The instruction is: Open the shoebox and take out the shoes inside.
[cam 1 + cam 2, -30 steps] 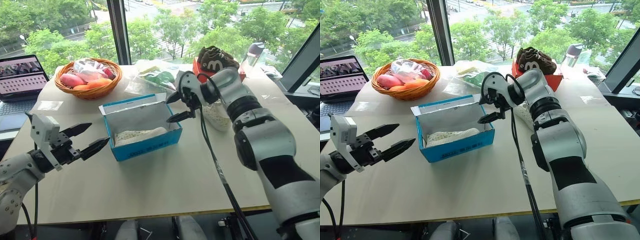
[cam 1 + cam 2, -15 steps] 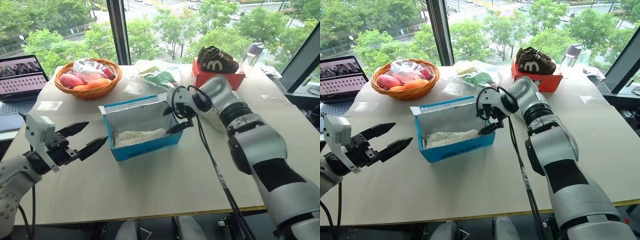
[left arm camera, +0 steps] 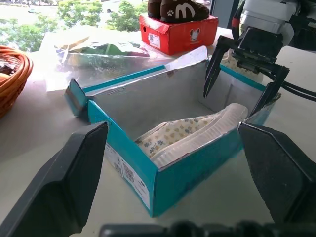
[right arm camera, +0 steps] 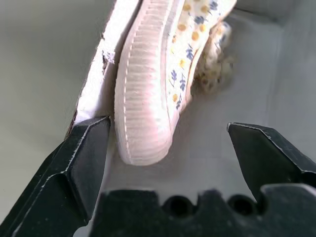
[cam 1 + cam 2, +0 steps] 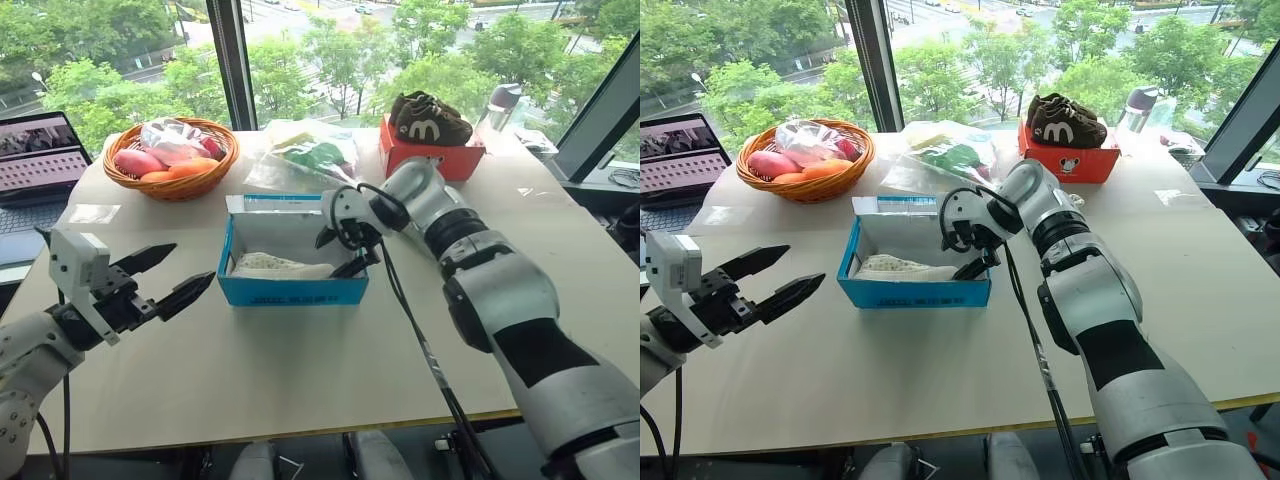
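Presently the right gripper [image 5: 343, 252] is held with its black fingers spread wide and nothing between them, dipped into the right end of the open shoebox [image 5: 290, 288]. One fingertip is seen at the box's near wall, close to its right end, the other over the white interior. A cream shoe [image 5: 278, 266] lies on its side along the near wall of the box, its end just left of the gripper. In the right wrist view the ribbed sole of that shoe [image 4: 148, 94] is seen between the spread fingers, untouched, and small flower prints are made out on its fabric. The left gripper [image 5: 168, 278] is held open and empty above the table [image 5: 300, 370], left of the box and apart from it. Beyond the box lie a clear plastic bag [image 5: 305, 155] and, far left, a wicker basket of fruit [image 5: 175, 155]. At the far right a red-orange box [image 5: 430, 158] carries dark brown shoes [image 5: 428, 118]. A laptop [image 5: 40, 160] stands at the far left edge.
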